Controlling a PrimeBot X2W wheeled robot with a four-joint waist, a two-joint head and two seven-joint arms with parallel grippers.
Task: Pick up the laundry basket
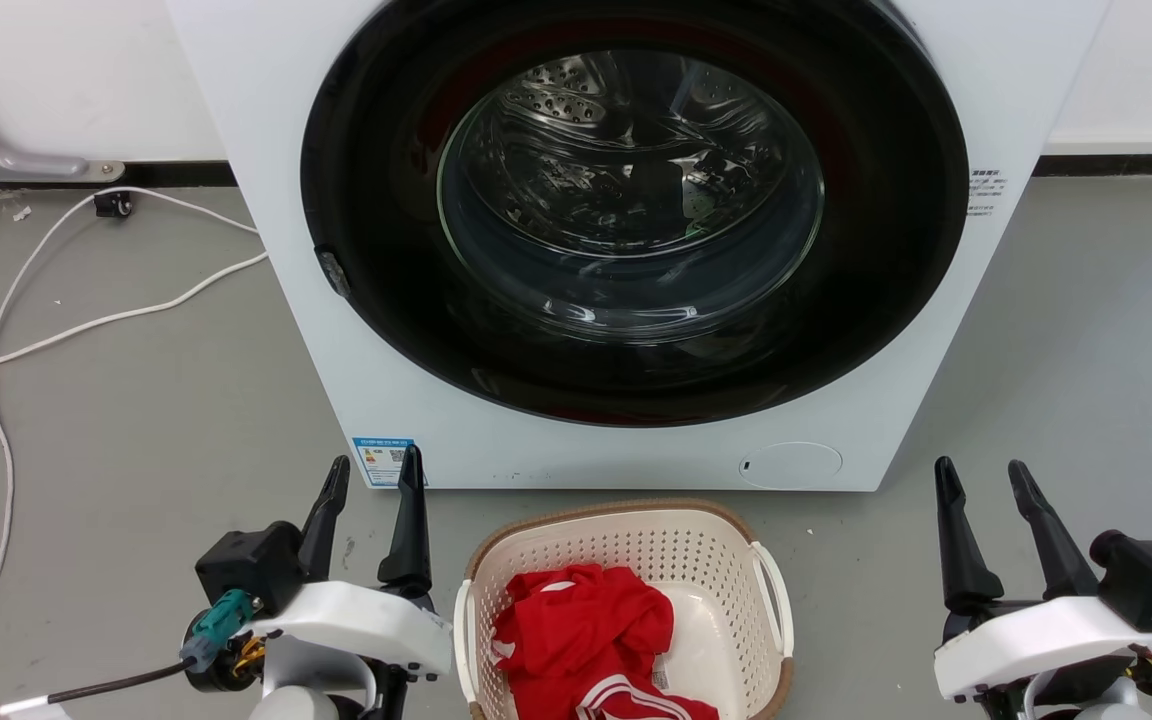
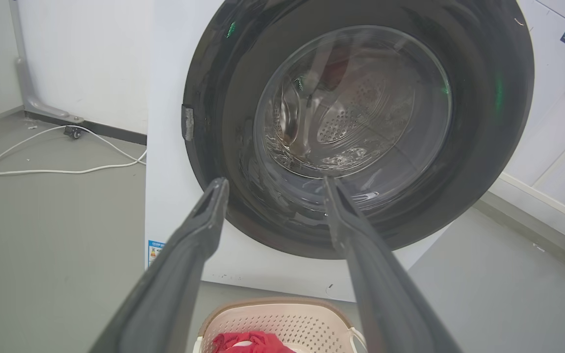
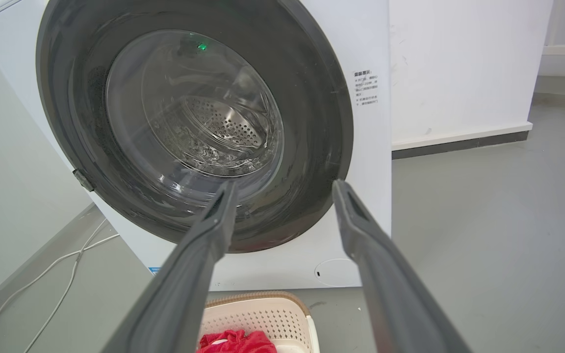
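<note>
Head view: laundry basket (red garment inside) on floor before washing machine, between left gripper and right gripper; both spread open, empty, apart from it.

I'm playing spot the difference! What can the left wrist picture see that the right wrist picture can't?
Left wrist extras: the grey pipe by the wall and the left hand, open. Right wrist extras: the round flap and printed label on the washing machine, plus the right hand, open. Shared: the washing machine, the basket with red clothes, and the white cable.
</note>
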